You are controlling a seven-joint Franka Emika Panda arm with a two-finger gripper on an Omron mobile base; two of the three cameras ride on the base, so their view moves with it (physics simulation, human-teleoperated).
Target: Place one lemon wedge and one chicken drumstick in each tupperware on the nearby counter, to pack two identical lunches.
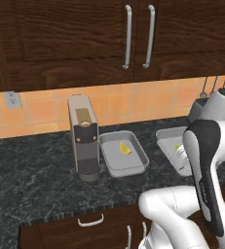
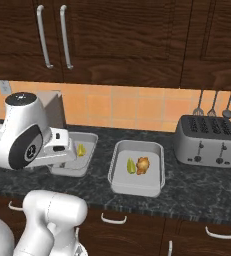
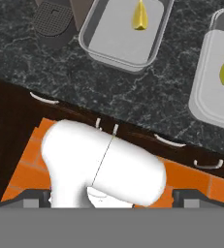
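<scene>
A tall grey coffee machine (image 1: 84, 138) stands upright at about nine o'clock in the left base view, with a wall socket (image 1: 11, 99) up at ten. A silver toaster (image 2: 207, 140) sits at three o'clock, utensils (image 2: 213, 107) hanging above it, dark cupboards (image 2: 112, 40) at twelve.

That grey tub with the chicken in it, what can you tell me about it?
The tub is a shallow, light-grey rectangular container with a raised rim and rounded corners, plastic by the look of it. It sits flat and lidless on the dark marbled counter, between a second tub and the silver toaster, touching neither. Inside lie a lemon wedge and a browned chicken drumstick, side by side.
</scene>
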